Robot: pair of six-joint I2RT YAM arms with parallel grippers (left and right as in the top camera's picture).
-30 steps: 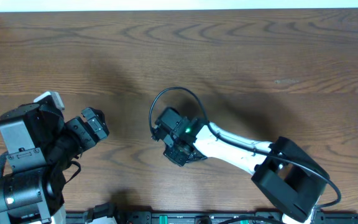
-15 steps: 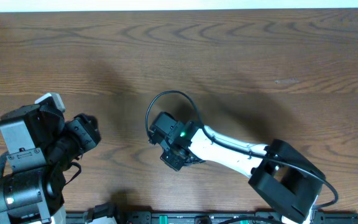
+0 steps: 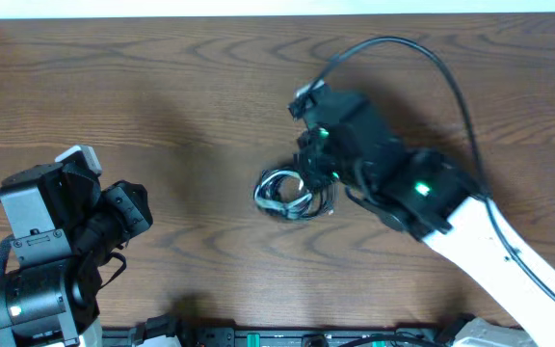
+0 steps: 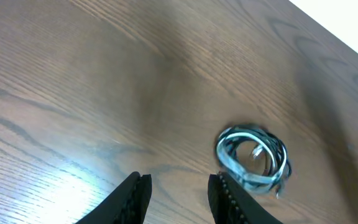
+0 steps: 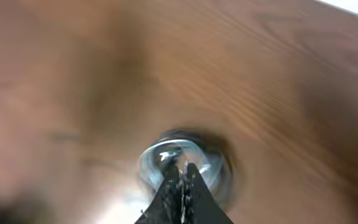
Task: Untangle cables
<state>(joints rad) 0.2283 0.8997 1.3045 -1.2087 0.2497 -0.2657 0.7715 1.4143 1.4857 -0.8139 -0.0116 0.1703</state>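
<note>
Right gripper [image 5: 182, 180], in its badly blurred wrist view, shows fingers pressed together over the cables [image 5: 180, 155], a coiled smear; whether a strand is pinched, I cannot tell. Left wrist view: left gripper [image 4: 179, 186], cropped below, stands parted and empty, coil nearby. Overhead, the right arm [image 3: 393, 173] hides its fingers beside the coil.

right wrist view badly blurred (left wrist sharper), glare on table [image 4: 67, 177].

Left tool [image 4: 179, 180] black with ridged fingers [image 4: 229, 196]; right arm [image 3: 475, 241] white-shelled, green-lit.
</note>
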